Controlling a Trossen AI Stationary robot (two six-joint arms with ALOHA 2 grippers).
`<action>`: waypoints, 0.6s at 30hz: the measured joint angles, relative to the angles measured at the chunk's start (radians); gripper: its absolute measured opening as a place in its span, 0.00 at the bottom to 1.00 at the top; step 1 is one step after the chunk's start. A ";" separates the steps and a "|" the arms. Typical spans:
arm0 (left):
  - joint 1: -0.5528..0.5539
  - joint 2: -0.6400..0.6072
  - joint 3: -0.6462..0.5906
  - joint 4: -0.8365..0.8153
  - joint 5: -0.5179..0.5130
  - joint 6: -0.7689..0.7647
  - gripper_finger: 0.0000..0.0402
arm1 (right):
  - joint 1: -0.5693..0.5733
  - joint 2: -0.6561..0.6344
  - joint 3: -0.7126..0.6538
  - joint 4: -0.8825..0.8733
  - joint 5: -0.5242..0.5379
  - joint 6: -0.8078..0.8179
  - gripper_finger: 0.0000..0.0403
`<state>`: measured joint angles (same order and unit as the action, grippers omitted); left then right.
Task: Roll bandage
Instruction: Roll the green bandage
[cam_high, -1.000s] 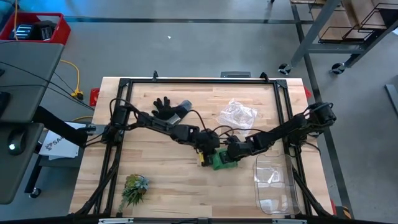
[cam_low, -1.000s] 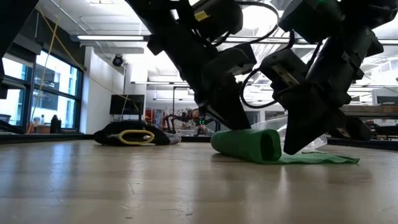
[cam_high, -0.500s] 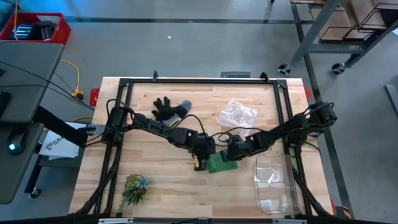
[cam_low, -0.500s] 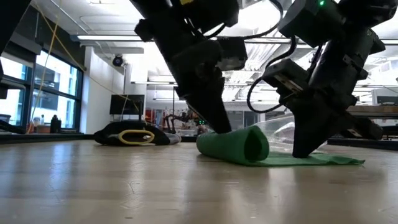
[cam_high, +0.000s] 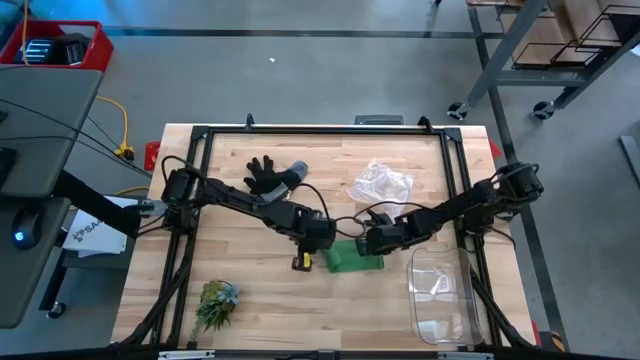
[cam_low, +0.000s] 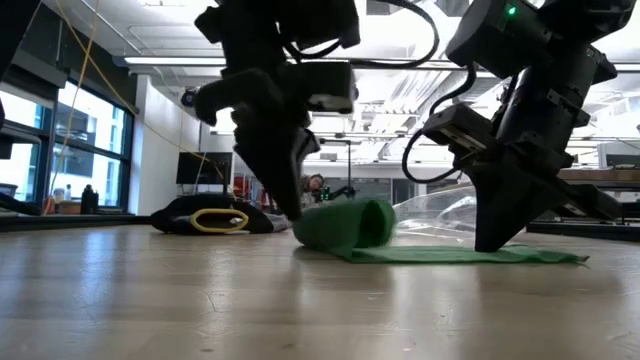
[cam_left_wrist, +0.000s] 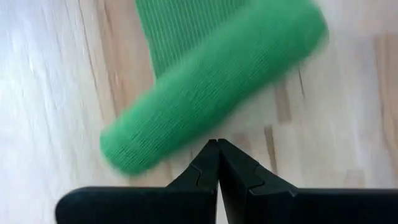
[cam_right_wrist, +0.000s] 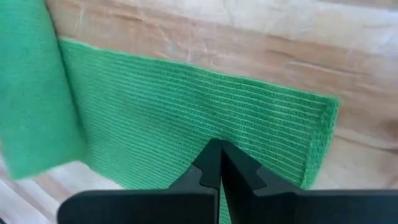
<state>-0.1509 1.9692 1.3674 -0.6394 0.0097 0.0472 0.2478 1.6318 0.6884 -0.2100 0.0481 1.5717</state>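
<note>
**Claws closed at either end of a half-rolled bandage**

Claws were found pressed together on both arms, with nothing pinched in either. Going left to right across the table: a spiky plant tuft lay near the front left edge, and a black-and-grey glove lay toward the back left. The left claw was set low just beside the rolled end of the bandage, its joined tips pointed at the side of the green cylinder; whether they touched the fabric could not be told. In the low view the roll sat on the wood with a flat tail running out from under it. That tail was pinned, as it was judged, by the right claw, whose closed tips came down onto the flat green strip near its free end. Farther right, a crumpled clear bag lay toward the back and a clear plastic tray toward the front.

The step in hand was judged to be the rolling itself, roughly midway: part of the strip was wound and a fair length remained flat. The next move would call for the roll to be pushed along the tail toward the right claw while the tail was kept taut, and for the right claw to be lifted before the roll reached it.
</note>
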 joint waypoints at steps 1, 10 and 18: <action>0.000 -0.010 0.000 -0.025 0.000 0.008 0.00 | -0.003 0.000 0.000 -0.002 0.000 0.000 0.00; 0.033 -0.109 0.002 0.097 0.008 0.012 0.00 | -0.012 0.001 -0.002 0.000 0.004 -0.007 0.00; 0.079 0.018 0.003 0.407 0.033 0.010 0.00 | -0.012 0.003 -0.003 0.014 0.005 -0.009 0.00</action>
<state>-0.0714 1.9872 1.3705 -0.2319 0.0424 0.0570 0.2359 1.6344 0.6849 -0.1957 0.0531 1.5627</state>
